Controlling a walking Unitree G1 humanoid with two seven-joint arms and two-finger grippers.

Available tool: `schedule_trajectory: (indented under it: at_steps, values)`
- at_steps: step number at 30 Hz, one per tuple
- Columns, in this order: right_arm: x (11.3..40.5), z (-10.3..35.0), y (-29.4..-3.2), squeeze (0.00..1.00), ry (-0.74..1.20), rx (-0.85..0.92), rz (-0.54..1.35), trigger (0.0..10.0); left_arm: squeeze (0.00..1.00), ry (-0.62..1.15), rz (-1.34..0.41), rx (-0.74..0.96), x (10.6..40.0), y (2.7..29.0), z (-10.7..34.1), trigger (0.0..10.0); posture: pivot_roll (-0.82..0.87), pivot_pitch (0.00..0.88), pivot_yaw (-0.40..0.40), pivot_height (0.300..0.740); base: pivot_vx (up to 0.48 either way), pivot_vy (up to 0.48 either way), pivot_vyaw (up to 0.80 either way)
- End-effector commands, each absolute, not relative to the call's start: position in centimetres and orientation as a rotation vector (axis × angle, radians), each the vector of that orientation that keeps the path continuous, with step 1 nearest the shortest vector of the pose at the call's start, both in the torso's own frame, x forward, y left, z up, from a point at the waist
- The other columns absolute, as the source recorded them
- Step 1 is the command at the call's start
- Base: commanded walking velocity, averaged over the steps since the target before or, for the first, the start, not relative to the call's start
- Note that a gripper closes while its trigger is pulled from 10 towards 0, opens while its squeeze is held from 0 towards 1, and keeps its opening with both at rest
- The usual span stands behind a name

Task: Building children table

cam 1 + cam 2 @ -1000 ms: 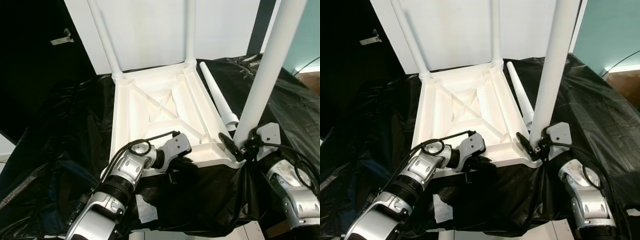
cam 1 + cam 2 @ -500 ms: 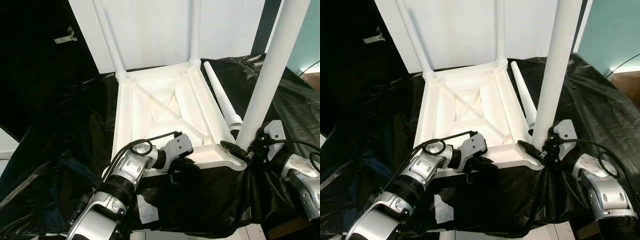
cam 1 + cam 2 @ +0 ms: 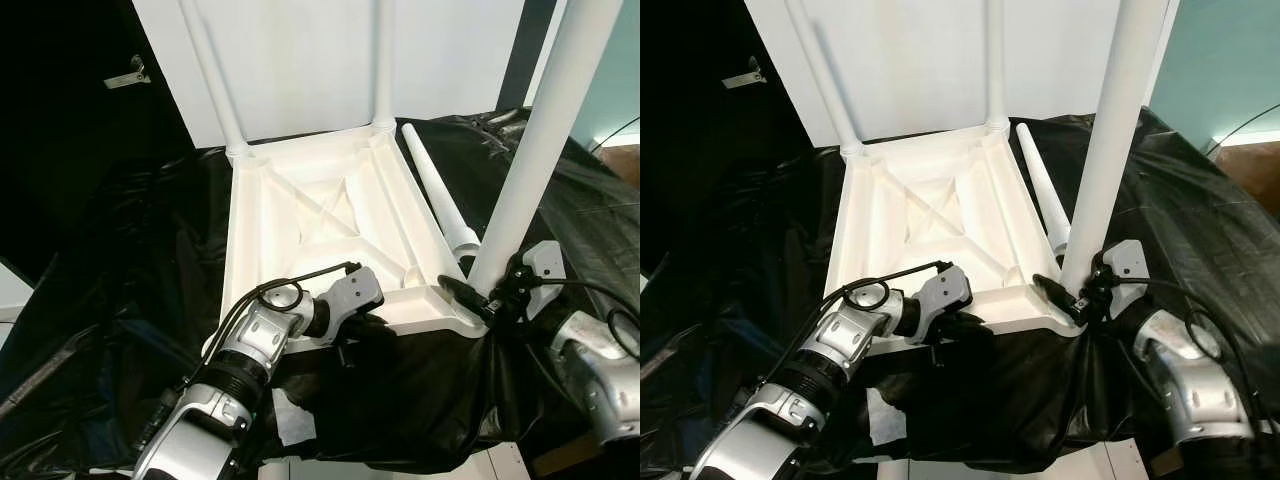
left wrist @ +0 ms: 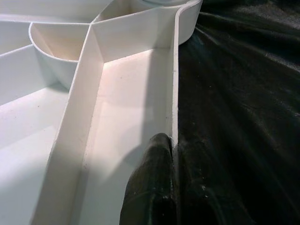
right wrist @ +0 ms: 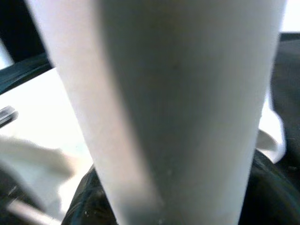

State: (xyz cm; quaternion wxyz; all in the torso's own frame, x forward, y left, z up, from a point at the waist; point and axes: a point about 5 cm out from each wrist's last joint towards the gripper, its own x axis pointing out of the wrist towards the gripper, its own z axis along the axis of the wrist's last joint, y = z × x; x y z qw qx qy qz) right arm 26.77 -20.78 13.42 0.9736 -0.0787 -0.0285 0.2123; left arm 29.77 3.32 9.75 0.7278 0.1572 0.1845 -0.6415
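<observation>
Tabletop [image 3: 330, 215], white and upturned on black plastic sheeting [image 3: 130, 280], filled the centre of the head views, its ribbed underside facing up. Two legs [image 3: 212, 75] already rose from its far corners at the top of the frame, and a spare leg [image 3: 440, 200] lay loose just beside its right edge. The right gripper [image 3: 1080, 292] was clamped around the foot of a third leg [image 3: 1110, 140], standing nearly upright on the near right corner socket. Over the last second that leg had tipped slightly and come back, and the right forearm had swung outward, probably a twisting or seating motion. The left gripper [image 4: 157, 187] pinched the near rim of the tabletop, one finger [image 4: 150, 183] inside the wall and the other on the sheeting side, steadying it. The ribbed compartments of the underside held nothing.
</observation>
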Motion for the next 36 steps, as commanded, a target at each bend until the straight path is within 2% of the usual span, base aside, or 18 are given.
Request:
schedule_trajectory:
  at_steps: [1,6,11,20,21,22,25,26,31,32,33,34,36]
  values:
    - [26.6,12.9,-21.6,0.0,-0.046,-0.156,0.303,0.0,0.0,0.607,-1.384,0.179,27.3,4.4,4.9,10.0,-0.14,0.024,0.028,0.74,0.0,0.0,0.0]
    - [25.3,11.9,-20.0,0.0,-0.063,-0.093,0.207,0.0,0.0,0.608,-1.383,0.176,27.2,4.4,4.8,10.0,-0.14,0.025,0.026,0.74,0.0,0.0,0.0]
    - [24.6,11.5,-18.5,0.0,-0.086,-0.023,0.024,0.0,0.0,0.608,-1.384,0.178,27.3,4.3,4.8,10.0,-0.14,0.024,0.024,0.74,0.0,0.0,0.0]
    - [24.3,11.4,-18.9,0.0,-0.075,-0.035,-0.074,0.0,0.0,0.606,-1.382,0.182,27.4,4.4,4.9,10.0,-0.14,0.025,0.028,0.74,0.0,0.0,0.0]
    - [24.5,11.5,-19.0,0.0,-0.08,-0.074,-0.075,7.5,0.0,0.606,-1.382,0.181,27.4,4.4,4.9,10.0,-0.14,0.026,0.029,0.74,0.0,0.0,0.0]
    - [24.8,11.7,-19.1,0.0,-0.086,-0.108,-0.067,10.0,0.0,0.607,-1.383,0.18,27.3,4.4,4.9,10.0,-0.14,0.027,0.03,0.74,0.0,0.0,0.0]
    - [25.2,12.1,-19.3,0.0,-0.1,-0.133,-0.048,10.0,0.0,0.608,-1.385,0.179,27.2,4.4,4.8,10.0,-0.14,0.029,0.031,0.74,0.0,0.0,0.0]
    - [25.4,12.3,-19.3,1.0,-0.106,-0.127,-0.039,10.0,0.0,0.608,-1.386,0.179,27.2,4.4,4.8,10.0,-0.14,0.029,0.031,0.74,0.0,0.0,0.0]
    - [25.6,12.8,-19.6,1.0,-0.114,-0.145,-0.004,10.0,0.0,0.608,-1.387,0.176,27.2,4.3,4.8,10.0,-0.14,0.03,0.03,0.74,0.0,0.0,0.0]
    - [25.5,12.8,-19.7,0.37,-0.107,-0.162,0.053,10.0,0.0,0.608,-1.386,0.176,27.2,4.3,4.8,10.0,-0.14,0.033,0.029,0.74,0.0,0.0,0.0]
    - [25.5,12.8,-19.7,0.37,-0.107,-0.162,0.053,10.0,0.0,0.608,-1.386,0.176,27.2,4.3,4.8,10.0,-0.14,0.033,0.029,0.74,0.0,0.0,0.0]
    - [25.3,13.0,-19.9,0.0,-0.098,-0.194,0.15,10.0,0.0,0.608,-1.386,0.175,27.2,4.3,4.8,10.0,-0.14,0.033,0.028,0.74,0.0,0.0,0.0]
    - [25.1,13.2,-20.2,0.0,-0.092,-0.212,0.217,10.0,0.0,0.609,-1.385,0.176,27.2,4.4,4.8,10.0,-0.14,0.033,0.029,0.74,0.0,0.0,0.0]
